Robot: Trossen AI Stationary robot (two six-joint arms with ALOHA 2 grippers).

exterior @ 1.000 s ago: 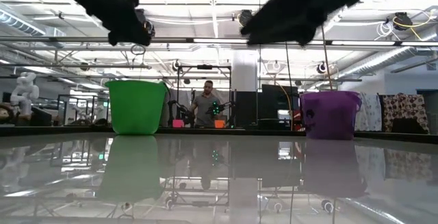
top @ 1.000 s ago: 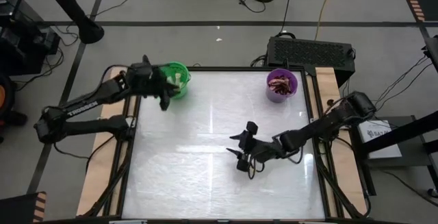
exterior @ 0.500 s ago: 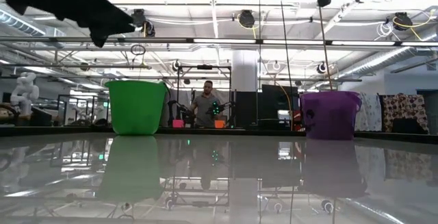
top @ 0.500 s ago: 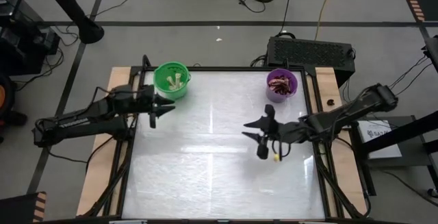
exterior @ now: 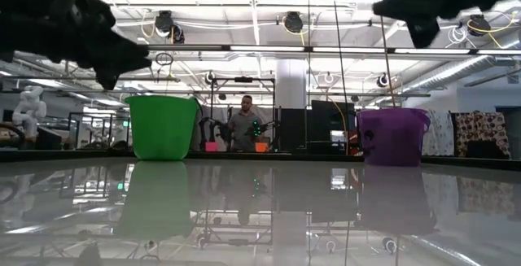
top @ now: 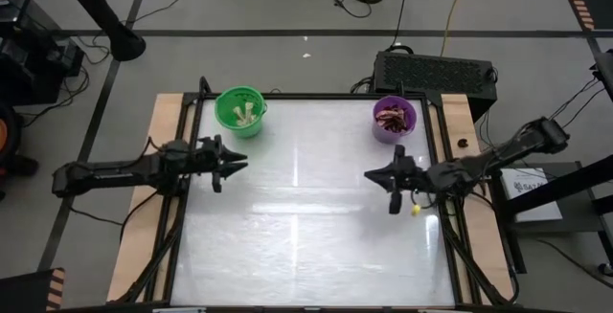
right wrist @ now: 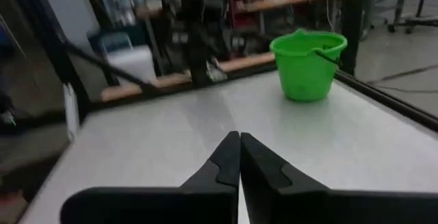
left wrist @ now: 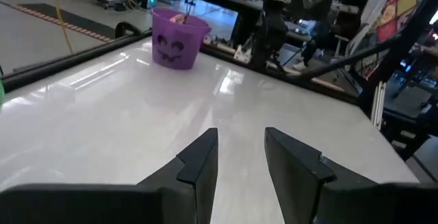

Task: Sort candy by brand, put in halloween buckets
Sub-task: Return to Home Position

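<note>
Pincers: left gripper (left wrist: 239,138) gapes empty at 9 o'clock; right gripper (right wrist: 239,136), clenched on nothing, at 3. Candy (top: 247,114) lies in green bucket (exterior: 163,128) at 11 and purple bucket (exterior: 393,136) at 1; we judge a stray arm swing could topple either.

Left arm (top: 105,171), right arm (top: 498,155): slim, black, jointed; fingers (left wrist: 198,161) flat, tapered; cables, seemingly.
</note>
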